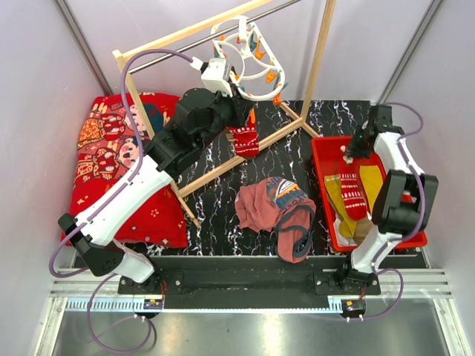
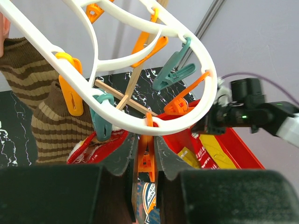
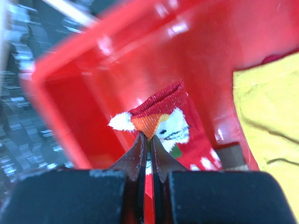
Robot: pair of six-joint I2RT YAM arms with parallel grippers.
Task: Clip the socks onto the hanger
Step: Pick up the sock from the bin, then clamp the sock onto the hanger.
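From above, the left arm (image 1: pixel 148 174) reaches up to the hanger (image 1: pixel 252 46) on the wooden rack (image 1: pixel 223 167), and a red sock (image 1: pixel 245 139) hangs from the hanger. The right arm (image 1: pixel 392 152) dips into the red bin (image 1: pixel 320 182) on the counter (image 1: pixel 215 215), which holds a patterned sock (image 1: pixel 353 194) and a mustard sock (image 1: pixel 334 194).

In the left wrist view, the jaws squeeze an orange peg (image 2: pixel 147 161), and a striped sock (image 2: pixel 42 126) hangs to the left.

In the right wrist view, the jaws are pressed together, pinching the patterned sock's cuff.
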